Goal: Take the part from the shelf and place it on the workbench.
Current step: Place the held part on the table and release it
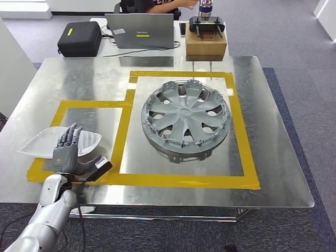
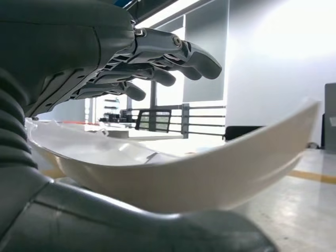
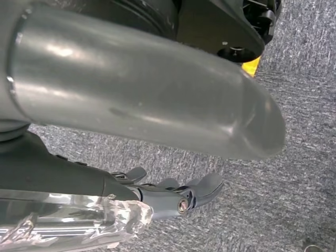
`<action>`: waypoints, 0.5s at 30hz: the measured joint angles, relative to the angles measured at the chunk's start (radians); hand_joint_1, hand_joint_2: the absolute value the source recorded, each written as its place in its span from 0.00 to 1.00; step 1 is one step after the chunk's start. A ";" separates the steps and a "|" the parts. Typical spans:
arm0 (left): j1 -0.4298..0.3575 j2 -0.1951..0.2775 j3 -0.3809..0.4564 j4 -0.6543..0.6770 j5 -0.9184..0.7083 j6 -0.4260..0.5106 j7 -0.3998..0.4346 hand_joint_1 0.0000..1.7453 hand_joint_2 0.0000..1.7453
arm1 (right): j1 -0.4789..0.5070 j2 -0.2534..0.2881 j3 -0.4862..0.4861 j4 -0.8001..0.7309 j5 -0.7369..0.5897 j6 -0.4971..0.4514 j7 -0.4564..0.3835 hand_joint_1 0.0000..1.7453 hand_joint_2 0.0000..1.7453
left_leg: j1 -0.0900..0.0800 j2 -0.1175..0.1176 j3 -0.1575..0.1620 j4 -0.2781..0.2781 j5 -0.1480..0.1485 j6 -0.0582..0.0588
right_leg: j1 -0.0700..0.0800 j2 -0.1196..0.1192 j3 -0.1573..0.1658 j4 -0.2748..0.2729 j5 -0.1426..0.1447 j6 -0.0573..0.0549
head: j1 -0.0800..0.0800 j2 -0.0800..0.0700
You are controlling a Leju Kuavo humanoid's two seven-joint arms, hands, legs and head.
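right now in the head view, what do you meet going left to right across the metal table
white part → left hand → yellow tape → hubcap, all on the table

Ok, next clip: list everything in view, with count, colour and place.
white part: 1, white, in the small taped box on the workbench's left
hubcap: 1, grey, inside the large taped box
yellow tape: two joined outlines, on the workbench
laptop: 1, grey, far table
black case: 1, far table
cardboard box: 1, brown, a black controller on top
person: 1, behind the far table
left hand: fingers spread over the white part
right hand: hanging above carpet, nothing in it
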 joint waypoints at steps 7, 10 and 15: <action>0.028 -0.007 -0.032 -0.073 0.013 -0.011 -0.004 0.00 0.00 | 0.000 0.003 -0.002 0.000 0.001 0.000 0.000 0.00 0.00 | 0.000 0.000 0.000 0.000 0.000 0.000 | 0.000 0.000 0.000 0.000 0.000 0.000 | 0.000 0.000; 0.034 -0.008 -0.034 -0.088 0.015 -0.012 -0.004 0.00 0.00 | 0.000 0.003 -0.002 0.000 0.002 0.000 0.000 0.00 0.00 | 0.000 0.000 0.000 0.000 0.000 0.000 | 0.000 0.000 0.000 -0.001 0.000 0.000 | 0.000 0.000; 0.056 -0.012 -0.044 -0.130 0.056 -0.010 -0.032 0.00 0.00 | 0.001 0.003 -0.004 0.000 -0.001 0.000 0.000 0.00 0.00 | 0.000 0.000 0.000 0.000 0.000 0.000 | 0.000 0.000 0.000 -0.001 0.000 0.000 | 0.000 0.000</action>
